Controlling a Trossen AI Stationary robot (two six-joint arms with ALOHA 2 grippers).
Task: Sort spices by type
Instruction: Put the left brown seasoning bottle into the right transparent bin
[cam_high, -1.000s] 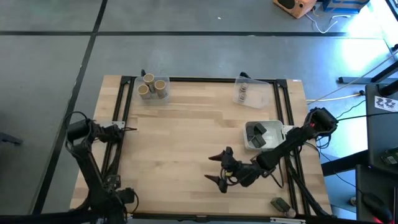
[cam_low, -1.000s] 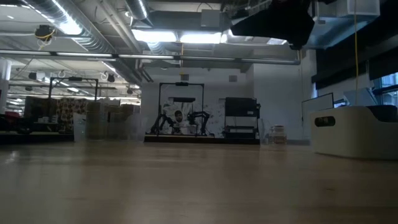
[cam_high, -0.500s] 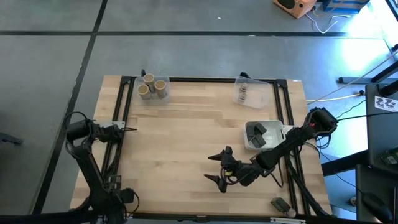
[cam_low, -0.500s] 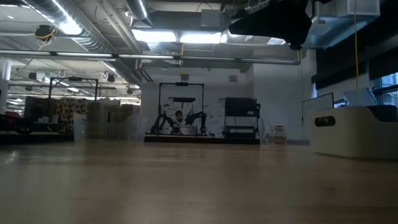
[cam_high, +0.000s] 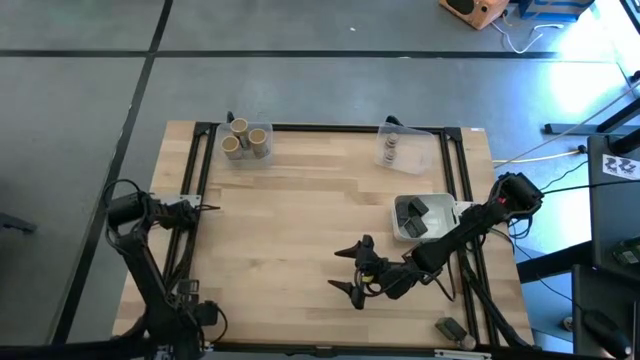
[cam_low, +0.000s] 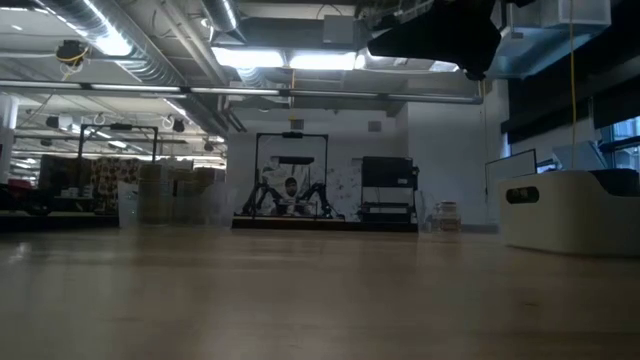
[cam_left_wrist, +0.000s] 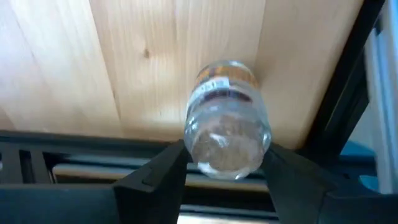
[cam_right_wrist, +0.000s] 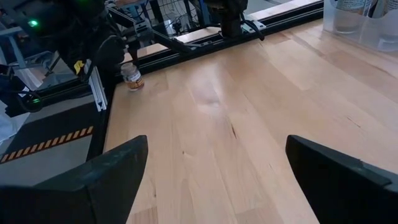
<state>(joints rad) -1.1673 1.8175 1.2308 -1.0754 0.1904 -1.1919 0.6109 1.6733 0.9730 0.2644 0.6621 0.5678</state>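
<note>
Wooden table (cam_left_wrist: 74, 62) edge, left claw (cam_left_wrist: 227, 171) half-open around clear jar (cam_left_wrist: 227, 127).

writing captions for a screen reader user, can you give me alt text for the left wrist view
A small clear spice jar with a printed label stands on the pale wooden table near its black frame rail, seen from above between the left gripper's two dark fingers. The fingers sit on either side of the jar, close to its sides.
</note>
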